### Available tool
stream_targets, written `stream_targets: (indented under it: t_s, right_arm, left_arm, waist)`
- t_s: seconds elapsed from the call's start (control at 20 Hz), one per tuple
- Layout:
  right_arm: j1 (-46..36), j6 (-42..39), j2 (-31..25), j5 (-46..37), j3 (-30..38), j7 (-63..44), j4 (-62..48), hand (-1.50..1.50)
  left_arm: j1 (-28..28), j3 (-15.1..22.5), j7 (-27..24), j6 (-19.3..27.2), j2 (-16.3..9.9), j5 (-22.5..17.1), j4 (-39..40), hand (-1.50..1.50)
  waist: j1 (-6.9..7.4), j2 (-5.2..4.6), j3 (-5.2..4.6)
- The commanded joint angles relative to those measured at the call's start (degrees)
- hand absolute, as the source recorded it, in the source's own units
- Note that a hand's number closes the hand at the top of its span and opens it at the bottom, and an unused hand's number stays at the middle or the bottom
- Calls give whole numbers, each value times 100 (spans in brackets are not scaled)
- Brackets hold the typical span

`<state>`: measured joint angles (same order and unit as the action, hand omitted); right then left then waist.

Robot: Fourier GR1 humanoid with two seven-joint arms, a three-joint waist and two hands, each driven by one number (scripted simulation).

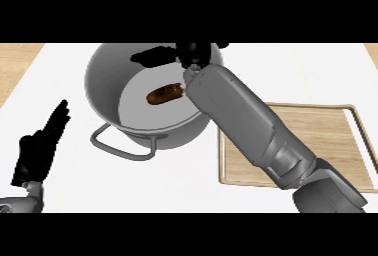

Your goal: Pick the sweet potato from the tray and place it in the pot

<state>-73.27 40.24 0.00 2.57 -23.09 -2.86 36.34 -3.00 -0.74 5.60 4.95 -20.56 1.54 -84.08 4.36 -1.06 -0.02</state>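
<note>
The brown sweet potato (164,94) lies on the floor of the grey pot (103,75), which stands at the counter's upper middle. My right forearm reaches up across the pot's right side. My right hand (190,53) hovers over the pot's far rim, above and apart from the sweet potato, with its fingers (151,56) stretched left and holding nothing. The wooden tray (325,145) lies to the right, partly hidden under my right arm, and its visible surface is bare. At the lower left, my left hand (40,145) rests open with fingers up.
A loop handle (122,147) sticks out from the pot's near side toward me. White counter surrounds the pot and tray, with wood-coloured strips at the far left and right top corners.
</note>
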Motion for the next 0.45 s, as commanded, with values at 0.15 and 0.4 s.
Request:
stream_targets:
  t_s: [0.15, 0.4]
  right_arm:
    - [903, -687, 0, 625, 226, 709, 700, -150]
    - [1751, -939, -309, 504, 266, 929, 1388, -150]
  left_arm:
    - [408, -154, 240, 94, 67, -9, -356, 0]
    - [234, -286, 131, 61, 107, 69, -35, 0]
  waist:
    - [-360, 104, 6]
    - [-452, 112, 3]
